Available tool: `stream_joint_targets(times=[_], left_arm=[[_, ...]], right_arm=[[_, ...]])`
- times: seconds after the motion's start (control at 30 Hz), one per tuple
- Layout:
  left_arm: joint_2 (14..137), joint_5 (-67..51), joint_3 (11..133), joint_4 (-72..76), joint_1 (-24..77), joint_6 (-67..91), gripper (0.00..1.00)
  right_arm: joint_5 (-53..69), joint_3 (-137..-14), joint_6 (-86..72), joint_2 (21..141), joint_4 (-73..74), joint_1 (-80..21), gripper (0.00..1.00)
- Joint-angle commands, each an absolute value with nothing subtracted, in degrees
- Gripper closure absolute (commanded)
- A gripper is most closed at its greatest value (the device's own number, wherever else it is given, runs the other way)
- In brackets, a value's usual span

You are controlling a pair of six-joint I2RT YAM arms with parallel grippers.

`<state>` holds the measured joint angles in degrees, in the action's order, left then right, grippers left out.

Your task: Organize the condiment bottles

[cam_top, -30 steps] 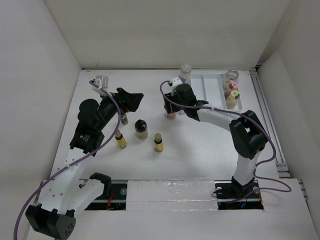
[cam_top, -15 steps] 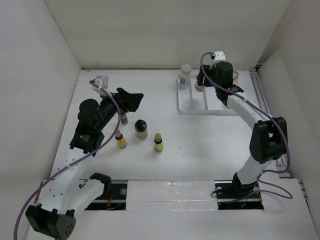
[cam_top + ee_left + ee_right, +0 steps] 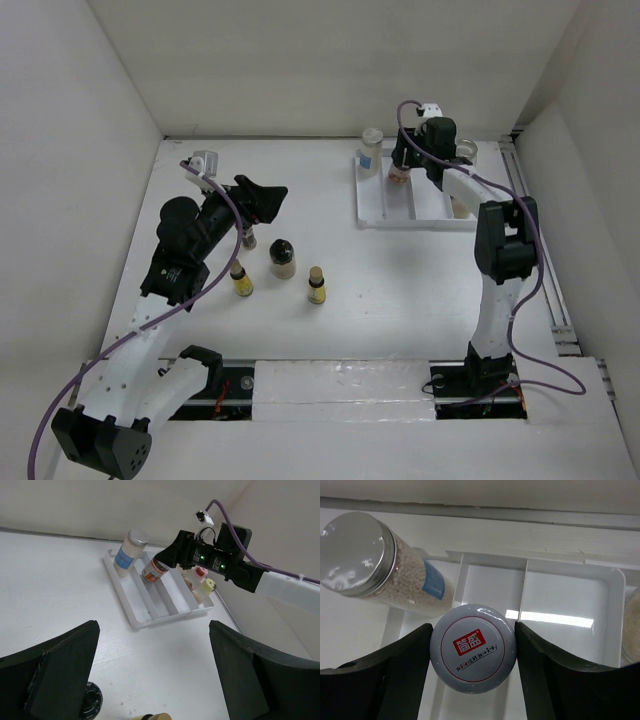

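Observation:
My right gripper (image 3: 404, 165) is shut on a glass jar with a white, red-logo cap (image 3: 472, 647), holding it tilted over the left part of the white tray (image 3: 385, 215); the jar also shows in the left wrist view (image 3: 152, 571). A silver-capped jar with a blue label (image 3: 371, 150) stands at the tray's far left corner. Small bottles (image 3: 202, 586) stand in the tray's right compartment. My left gripper (image 3: 268, 200) is open and empty above the table. Near it stand a black-capped bottle (image 3: 283, 257), two yellow-labelled bottles (image 3: 240, 280) (image 3: 317, 286) and a small dark bottle (image 3: 249, 240).
White walls enclose the table on the left, back and right. The tray has long ridged compartments (image 3: 560, 595). A purple cable (image 3: 280, 570) runs along the right arm. The arm bases sit on a rail (image 3: 340, 380) at the near edge.
My right gripper has carried the white-capped jar from the middle of the table to the tray at the back. The left arm has not moved.

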<state>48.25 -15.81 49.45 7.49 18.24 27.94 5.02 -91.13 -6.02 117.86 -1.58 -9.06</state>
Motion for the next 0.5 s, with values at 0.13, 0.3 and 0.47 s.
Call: stream_joint_targets(times=[0.13, 0.3, 0.47], left_arm=[[48.52, -16.35, 49.66, 10.37, 18.02, 27.33, 0.13], [48.52, -16.35, 49.66, 10.37, 18.02, 27.33, 0.13], [48.52, -15.82, 49.66, 10.37, 18.02, 26.81, 0.13]], right_arm=[[3.61, -103.44, -4.67, 122.24, -6.77, -9.4, 0.55], [0.26, -106.87, -4.13, 128.39, -6.77, -9.93, 0.48], [0.26, -106.88, -4.13, 127.63, -6.77, -10.46, 0.2]])
